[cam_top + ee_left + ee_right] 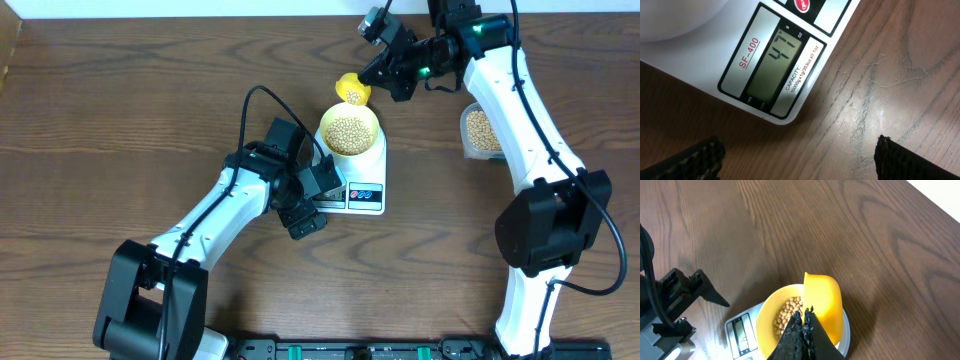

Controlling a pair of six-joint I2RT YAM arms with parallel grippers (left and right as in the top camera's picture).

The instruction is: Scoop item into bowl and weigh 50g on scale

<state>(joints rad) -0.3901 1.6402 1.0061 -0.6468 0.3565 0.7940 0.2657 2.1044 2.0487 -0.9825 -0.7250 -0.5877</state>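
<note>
Two arms in. Right arm reaches from the table's 3 o'clock side, right gripper [805,319] jaws pressed together, pinching yellow scoop [824,302] at the 12 o'clock rim of bowl [374,125]. Beans [348,133] sit in bowl, bowl on scale [372,170]. Left arm comes from 7 o'clock, left gripper [318,203] jaws spread wide, empty, by the scale's 8 o'clock corner. Display [775,65] reads 47.
</note>
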